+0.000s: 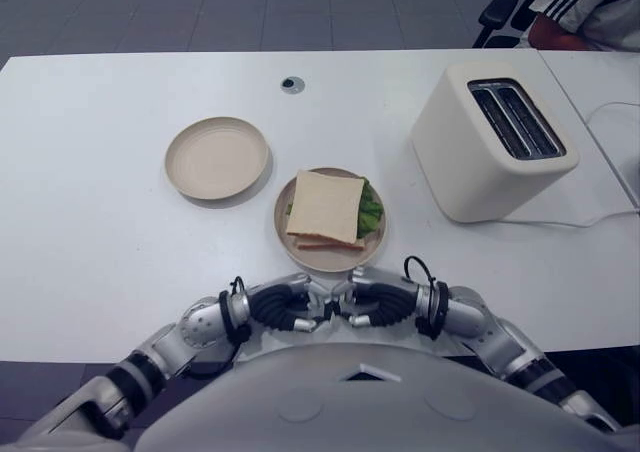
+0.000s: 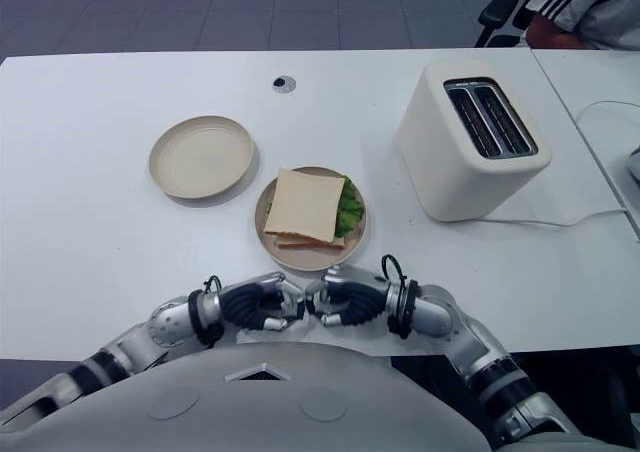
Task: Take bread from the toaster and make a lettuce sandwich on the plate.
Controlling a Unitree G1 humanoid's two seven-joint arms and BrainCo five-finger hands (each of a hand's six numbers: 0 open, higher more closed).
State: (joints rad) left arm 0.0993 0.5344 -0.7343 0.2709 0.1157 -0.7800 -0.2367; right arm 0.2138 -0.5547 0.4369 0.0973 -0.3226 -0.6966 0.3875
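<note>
A sandwich (image 1: 327, 208) lies on the beige plate (image 1: 298, 249) at the table's middle: a bread slice on top, green lettuce (image 1: 370, 212) sticking out at its right, another slice beneath. The cream toaster (image 1: 490, 152) stands at the right, both slots dark with no bread visible. My left hand (image 1: 280, 306) and right hand (image 1: 382, 303) are moving at the near table edge just below the plate, fingers curled, knuckles facing each other, holding nothing.
A second beige plate (image 1: 217, 158), bare, sits left of the sandwich plate. The toaster's white cable (image 1: 600, 217) runs along the table at the right. A small round grommet (image 1: 292, 84) is set in the tabletop at the back.
</note>
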